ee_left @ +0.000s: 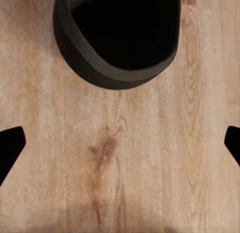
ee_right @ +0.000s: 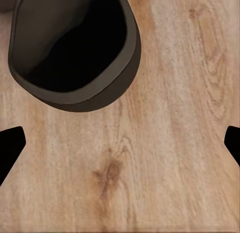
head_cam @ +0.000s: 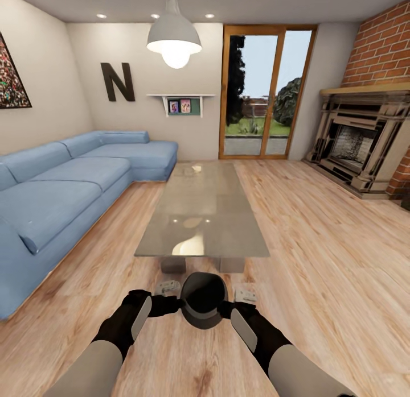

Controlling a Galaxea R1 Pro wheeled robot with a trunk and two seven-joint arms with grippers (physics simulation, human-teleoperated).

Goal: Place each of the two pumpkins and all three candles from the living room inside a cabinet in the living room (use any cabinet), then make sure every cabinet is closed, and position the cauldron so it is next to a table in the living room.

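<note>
Now the cauldron (head_cam: 203,306) sits between both grippers, near the table (head_cam: 202,215).

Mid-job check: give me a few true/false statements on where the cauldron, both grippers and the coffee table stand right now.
1. The small round black cauldron sits on the glass tabletop. False: it is over the wooden floor, short of the table's near end.
2. The left gripper and right gripper flank the cauldron. True.
3. The long glass-topped coffee table lies ahead of the cauldron. True.
4. In the wrist views the fingers are closed together. False: both pairs stand wide apart.
5. A blue sofa stands right of the table. False: left.
</note>
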